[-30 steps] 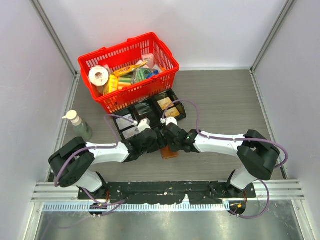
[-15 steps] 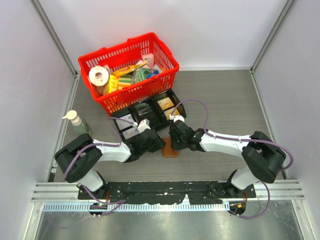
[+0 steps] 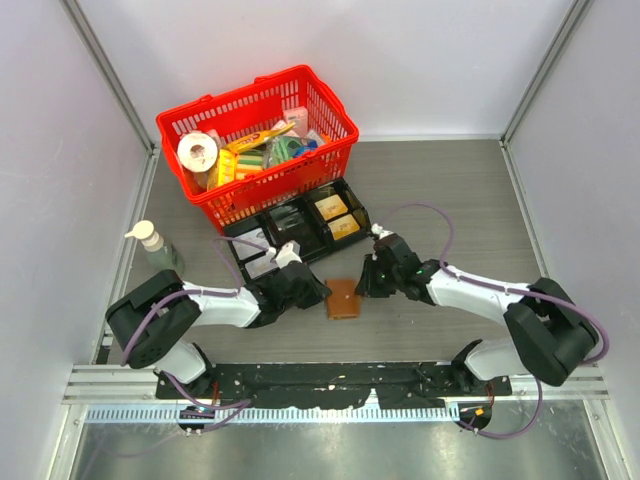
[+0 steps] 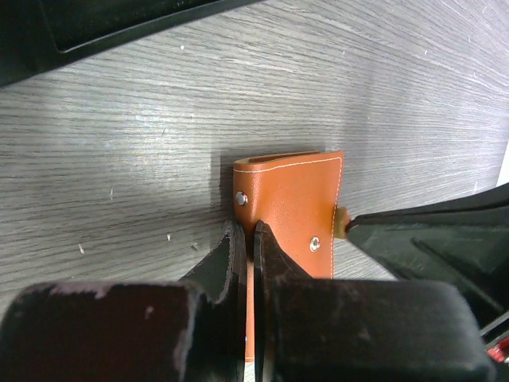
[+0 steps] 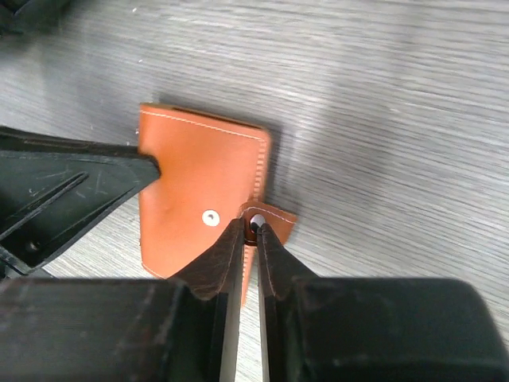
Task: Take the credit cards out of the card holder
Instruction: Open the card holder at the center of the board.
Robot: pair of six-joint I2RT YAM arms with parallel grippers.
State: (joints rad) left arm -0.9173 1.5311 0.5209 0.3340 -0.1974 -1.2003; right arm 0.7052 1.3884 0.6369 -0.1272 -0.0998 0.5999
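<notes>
Your left gripper (image 4: 250, 231) has its jaws nearly shut on the left edge of the small flat brown leather card holder (image 3: 343, 298). It lies closed on the grey wood-grain table (image 3: 450, 200), centre-near. Your right gripper (image 5: 248, 227) pinches its snap tab (image 5: 274, 216) on the right.

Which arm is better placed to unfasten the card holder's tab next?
Right: the right tool pinches the closed card holder by its snap tab; the left tool only clamps the opposite edge, steadying it.

A lab test cell is suggested by white panel walls (image 3: 420, 60), metal frame posts (image 3: 110, 75) and a rail-edged grey table (image 3: 450, 190).
</notes>
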